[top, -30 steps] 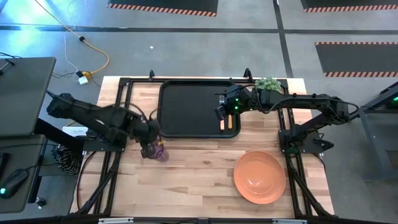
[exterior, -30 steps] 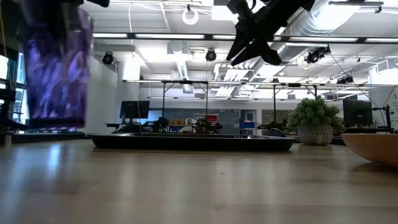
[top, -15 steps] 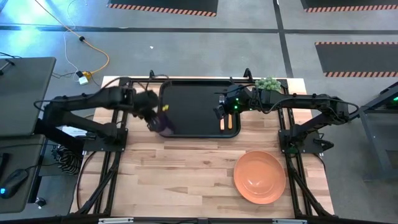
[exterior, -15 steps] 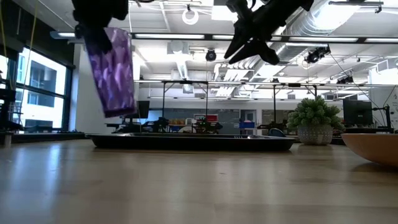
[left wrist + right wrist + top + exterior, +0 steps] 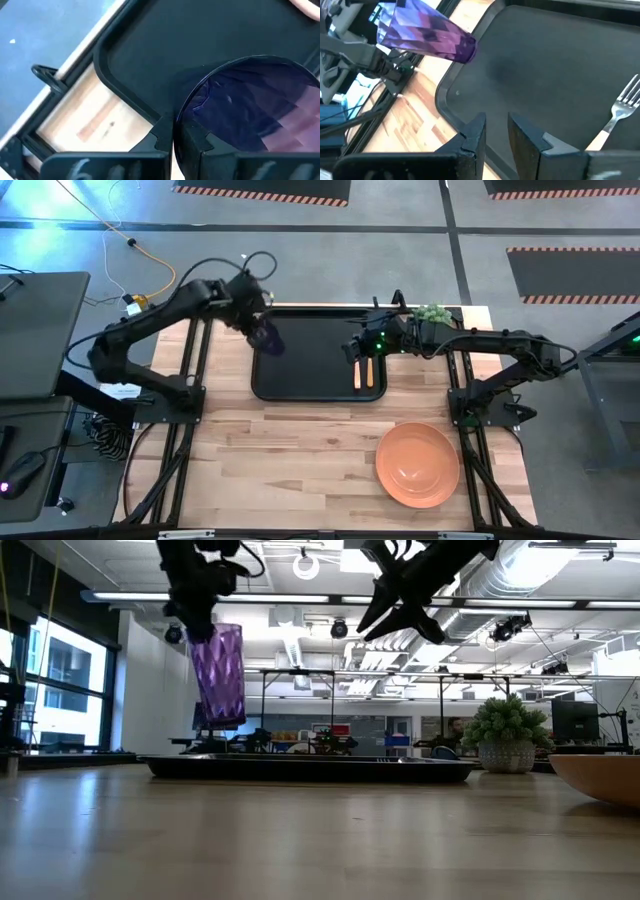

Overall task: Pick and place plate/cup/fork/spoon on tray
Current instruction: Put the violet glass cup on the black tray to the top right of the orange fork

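Observation:
My left gripper (image 5: 256, 328) is shut on the purple cup (image 5: 267, 339) above the far left corner of the black tray (image 5: 310, 392). In the low view the cup (image 5: 218, 675) hangs clear of the tray (image 5: 310, 770). My right gripper (image 5: 351, 352) hovers open and empty over the tray's right part. The fork (image 5: 620, 112) lies flat on the tray floor. In the high view two orange handles (image 5: 362, 372) lie side by side there; I cannot tell there which is the spoon's. The orange plate (image 5: 417, 464) rests on the table at the near right. My left gripper holds the cup by its rim (image 5: 176, 119), with the wall between the two fingers, one finger inside (image 5: 196, 141) and one outside. The fingers come from above, pointing down. The cup hangs below them, nearly upright, lifted clear of the tray.
A small potted plant (image 5: 430, 313) stands at the table's far right corner, just behind my right arm. The tray's middle and left floor (image 5: 545, 65) is bare. Bare wooden table (image 5: 300, 460) lies between the tray and the near edge.
My left gripper has carried the cup from over the table in front of the tray's near left corner toward the far edge and the right. It has risen, and the cup now hangs over the tray's far left corner. My right gripper has stayed over the tray's right part.

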`<state>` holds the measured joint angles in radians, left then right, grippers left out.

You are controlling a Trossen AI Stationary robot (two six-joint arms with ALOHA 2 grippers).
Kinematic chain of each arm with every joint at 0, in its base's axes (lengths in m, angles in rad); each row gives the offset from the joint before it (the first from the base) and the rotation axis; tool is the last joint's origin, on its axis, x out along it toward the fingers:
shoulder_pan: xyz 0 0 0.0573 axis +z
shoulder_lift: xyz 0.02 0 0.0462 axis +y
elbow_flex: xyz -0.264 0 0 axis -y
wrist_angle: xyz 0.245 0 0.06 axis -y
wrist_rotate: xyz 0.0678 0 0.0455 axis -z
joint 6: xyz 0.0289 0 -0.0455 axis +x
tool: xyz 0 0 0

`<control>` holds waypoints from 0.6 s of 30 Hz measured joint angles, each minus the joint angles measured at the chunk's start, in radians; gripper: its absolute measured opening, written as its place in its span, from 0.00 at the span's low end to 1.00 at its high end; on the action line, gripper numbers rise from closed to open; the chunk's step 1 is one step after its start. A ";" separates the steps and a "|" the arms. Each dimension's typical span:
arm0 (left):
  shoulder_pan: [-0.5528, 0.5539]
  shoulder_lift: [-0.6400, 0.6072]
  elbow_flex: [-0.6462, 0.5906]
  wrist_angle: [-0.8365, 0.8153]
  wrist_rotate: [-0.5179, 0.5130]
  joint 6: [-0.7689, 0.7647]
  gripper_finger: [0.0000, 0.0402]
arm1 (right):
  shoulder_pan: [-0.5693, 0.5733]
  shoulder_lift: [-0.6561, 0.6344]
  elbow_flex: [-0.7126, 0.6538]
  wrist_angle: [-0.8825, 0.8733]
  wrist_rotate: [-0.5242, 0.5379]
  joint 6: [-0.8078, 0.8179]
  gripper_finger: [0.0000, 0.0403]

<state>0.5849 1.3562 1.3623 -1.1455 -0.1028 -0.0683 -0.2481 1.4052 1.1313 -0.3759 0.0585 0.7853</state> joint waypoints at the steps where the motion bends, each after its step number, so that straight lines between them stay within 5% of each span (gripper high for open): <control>1: 0.021 0.022 0.019 0.000 0.011 0.022 0.01 | -0.006 0.000 0.000 0.000 0.000 0.000 0.18; 18: 0.303 0.303 0.128 0.038 0.165 0.213 0.02 | -0.066 0.000 0.000 0.000 0.001 0.003 0.18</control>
<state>0.8880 1.6590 1.4899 -1.1076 0.0624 0.1443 -0.3145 1.4052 1.1313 -0.3756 0.0599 0.7879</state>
